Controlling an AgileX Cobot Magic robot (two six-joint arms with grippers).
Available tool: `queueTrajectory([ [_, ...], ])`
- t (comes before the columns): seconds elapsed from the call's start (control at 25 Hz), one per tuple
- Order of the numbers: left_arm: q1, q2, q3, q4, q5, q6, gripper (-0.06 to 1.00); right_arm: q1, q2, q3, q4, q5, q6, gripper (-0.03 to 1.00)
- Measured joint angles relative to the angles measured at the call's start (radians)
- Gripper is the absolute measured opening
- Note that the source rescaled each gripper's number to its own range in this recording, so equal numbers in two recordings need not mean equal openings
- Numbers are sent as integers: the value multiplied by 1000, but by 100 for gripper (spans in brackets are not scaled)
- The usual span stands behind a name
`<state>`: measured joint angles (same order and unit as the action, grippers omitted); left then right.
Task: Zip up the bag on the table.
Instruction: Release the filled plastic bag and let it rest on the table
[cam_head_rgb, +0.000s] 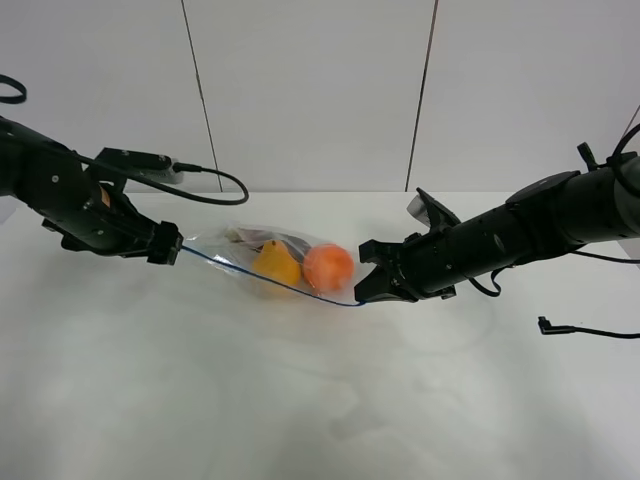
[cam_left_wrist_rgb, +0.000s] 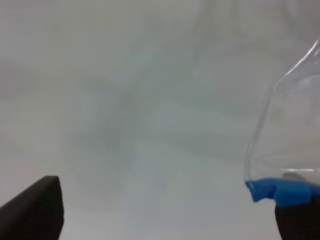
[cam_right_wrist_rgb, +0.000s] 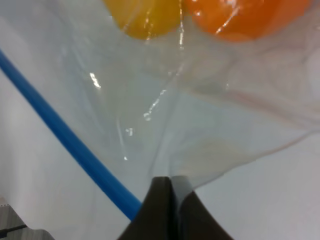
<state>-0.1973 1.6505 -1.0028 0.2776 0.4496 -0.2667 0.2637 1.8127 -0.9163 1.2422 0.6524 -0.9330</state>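
The clear bag (cam_head_rgb: 275, 262) lies on the white table (cam_head_rgb: 300, 400), with a yellow fruit (cam_head_rgb: 277, 266) and an orange fruit (cam_head_rgb: 328, 267) inside. Its blue zipper strip (cam_head_rgb: 270, 280) runs along the near edge. My left gripper (cam_head_rgb: 172, 245) is at the bag's left end. In the left wrist view its fingers (cam_left_wrist_rgb: 35, 210) stand wide apart, with the zipper's blue end (cam_left_wrist_rgb: 282, 190) against one of them. My right gripper (cam_head_rgb: 365, 285) is at the bag's right end. In the right wrist view it (cam_right_wrist_rgb: 170, 197) is shut on the clear plastic beside the zipper strip (cam_right_wrist_rgb: 70, 142).
A loose black cable (cam_head_rgb: 590, 330) lies on the table at the right. The left arm's cable (cam_head_rgb: 215, 190) loops just behind the bag. A panelled wall (cam_head_rgb: 320, 90) stands behind the table.
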Motion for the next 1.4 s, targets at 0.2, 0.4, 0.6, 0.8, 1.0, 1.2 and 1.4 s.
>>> queueTrajectory([
  [0.2,-2,-151,0,-14,53,11,100,0,0,-1,17,7,1,0],
  [0.4,0,-271,0,0,138,21,100,-2,0,0,-7,-18,1,0],
  [0.6,0,-336,0,4,222,54,100,-2,0,0,-10,-24,5,0],
  [0.8,0,-468,0,4,241,48,100,-2,0,0,-32,-27,17,0],
  [1.0,0,-608,0,4,318,45,100,-2,0,0,-34,-28,19,0],
  [1.2,0,-764,13,-12,381,45,100,-2,0,0,-34,-30,20,0],
  [1.4,0,-925,59,-60,449,45,100,-2,0,0,-38,-31,20,0],
])
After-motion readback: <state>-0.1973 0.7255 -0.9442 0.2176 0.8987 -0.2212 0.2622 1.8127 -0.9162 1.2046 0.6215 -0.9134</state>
